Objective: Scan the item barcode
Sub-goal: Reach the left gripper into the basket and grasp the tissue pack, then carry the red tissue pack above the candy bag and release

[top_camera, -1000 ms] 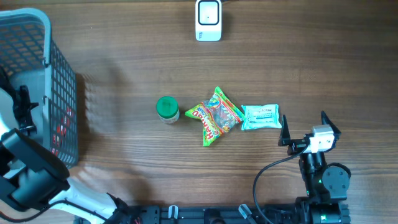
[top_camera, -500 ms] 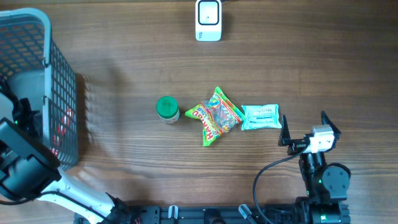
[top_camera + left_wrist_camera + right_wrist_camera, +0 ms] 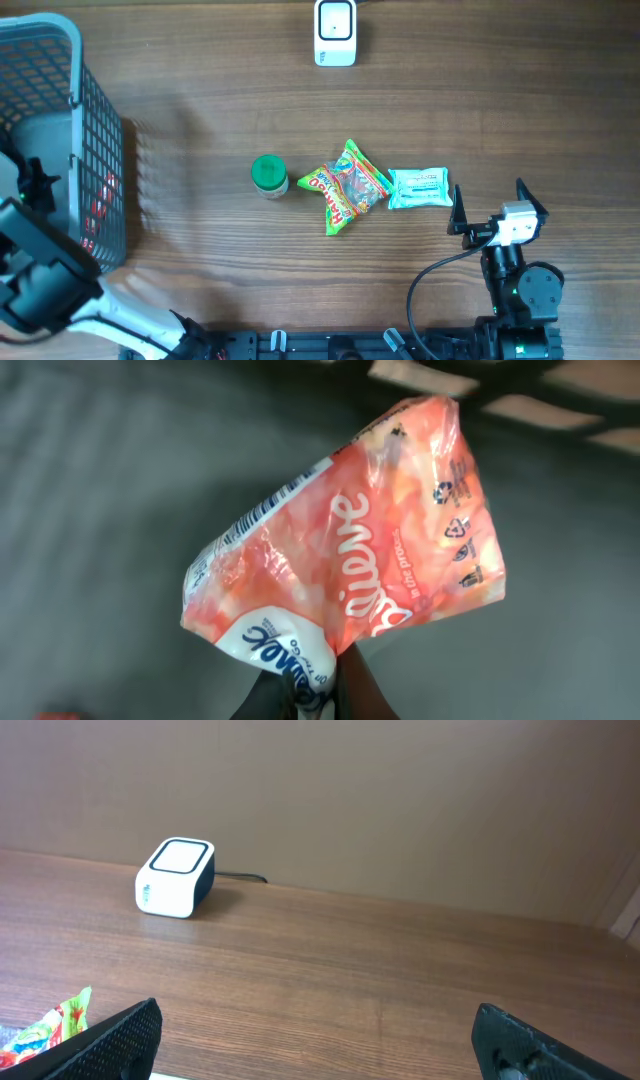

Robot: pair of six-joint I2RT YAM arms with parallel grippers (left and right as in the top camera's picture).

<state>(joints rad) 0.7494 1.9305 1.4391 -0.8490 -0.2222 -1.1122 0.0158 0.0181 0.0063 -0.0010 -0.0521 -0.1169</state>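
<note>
In the left wrist view my left gripper (image 3: 312, 685) is shut on the white bottom corner of an orange and white tissue packet (image 3: 340, 550). The packet stands up from the fingers against the grey basket floor, and its barcode (image 3: 255, 515) shows along its left edge. Overhead, the left arm reaches into the grey mesh basket (image 3: 100, 130) at the far left. The white scanner (image 3: 335, 32) sits at the table's back edge and also shows as a scanner (image 3: 176, 878) in the right wrist view. My right gripper (image 3: 492, 205) rests open and holds nothing at the front right.
A green-lidded jar (image 3: 269, 174), a colourful candy bag (image 3: 345, 187) and a teal packet (image 3: 418, 187) lie in a row mid-table, just left of the right gripper. The basket's tall mesh wall surrounds the left arm.
The left gripper has gone from open to shut, pinching the orange packet. The left arm shifted slightly inside the basket. The right arm has not moved.
</note>
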